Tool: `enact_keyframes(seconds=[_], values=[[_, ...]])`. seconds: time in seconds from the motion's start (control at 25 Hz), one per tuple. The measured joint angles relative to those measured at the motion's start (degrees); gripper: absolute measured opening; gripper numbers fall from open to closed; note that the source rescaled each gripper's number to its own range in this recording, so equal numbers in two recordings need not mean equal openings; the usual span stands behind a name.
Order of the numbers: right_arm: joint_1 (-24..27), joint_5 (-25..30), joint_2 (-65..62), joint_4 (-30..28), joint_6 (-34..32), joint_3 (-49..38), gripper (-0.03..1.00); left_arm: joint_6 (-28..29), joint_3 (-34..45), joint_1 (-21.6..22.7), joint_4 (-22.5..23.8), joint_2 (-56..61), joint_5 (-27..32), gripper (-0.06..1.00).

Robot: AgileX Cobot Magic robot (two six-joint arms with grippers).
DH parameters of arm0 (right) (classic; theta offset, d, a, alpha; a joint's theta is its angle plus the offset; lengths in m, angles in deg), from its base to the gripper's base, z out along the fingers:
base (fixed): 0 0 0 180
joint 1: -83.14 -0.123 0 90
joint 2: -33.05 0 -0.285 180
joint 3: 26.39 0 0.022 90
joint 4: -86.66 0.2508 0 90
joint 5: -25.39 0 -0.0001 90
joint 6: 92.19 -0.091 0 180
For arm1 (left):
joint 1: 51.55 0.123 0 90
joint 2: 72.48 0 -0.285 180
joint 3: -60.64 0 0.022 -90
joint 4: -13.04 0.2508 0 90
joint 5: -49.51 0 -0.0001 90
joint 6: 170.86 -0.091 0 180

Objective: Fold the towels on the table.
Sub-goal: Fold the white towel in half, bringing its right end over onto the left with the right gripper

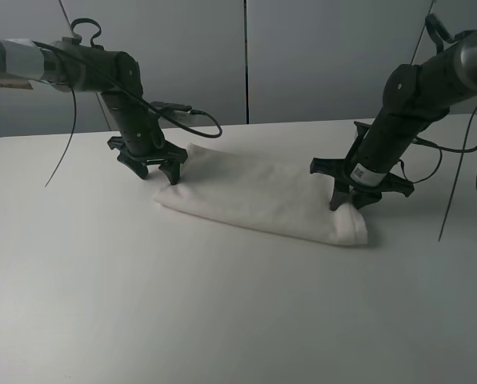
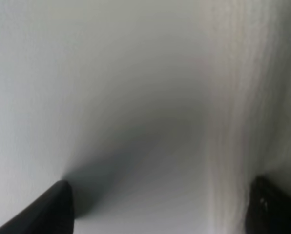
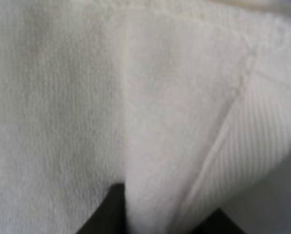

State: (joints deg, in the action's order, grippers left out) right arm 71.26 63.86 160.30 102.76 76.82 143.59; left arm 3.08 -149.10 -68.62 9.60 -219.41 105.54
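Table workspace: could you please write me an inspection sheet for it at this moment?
Surface: matte white table, no marks seen.
Job's things: one white towel, lying folded in a long strip between the tools.
Clutter: nothing seen.
Grippers: left tool open at one end of the towel; right tool shut on a fold at the other end.
Cables: black cables hang loose off both arms, none on the towel.
Surroundings: grey panelled wall behind.

High camera overlooks the table point(image 1: 222, 320) — both wrist views sit close on the towel point(image 3: 62, 97).
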Motion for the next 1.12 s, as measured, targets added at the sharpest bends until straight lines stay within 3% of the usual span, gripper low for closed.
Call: enact_keyframes(seconds=[0.2,0.8,0.96,1.12], values=[[0.0,-0.1,0.0,1.2,2.4,0.0,0.02,0.0,0.0,0.0,0.0,0.0,0.0,0.91],[0.0,0.2,-5.4,2.1,4.8,0.0,0.02,0.0,0.0,0.0,0.0,0.0,0.0,0.91],[0.0,0.3,-8.5,7.8,8.6,0.0,0.02,0.0,0.0,0.0,-0.1,0.0,0.0,0.91],[0.0,0.3,-9.7,20.0,17.0,0.0,0.02,0.0,0.0,0.0,-0.2,0.0,0.1,0.91]])
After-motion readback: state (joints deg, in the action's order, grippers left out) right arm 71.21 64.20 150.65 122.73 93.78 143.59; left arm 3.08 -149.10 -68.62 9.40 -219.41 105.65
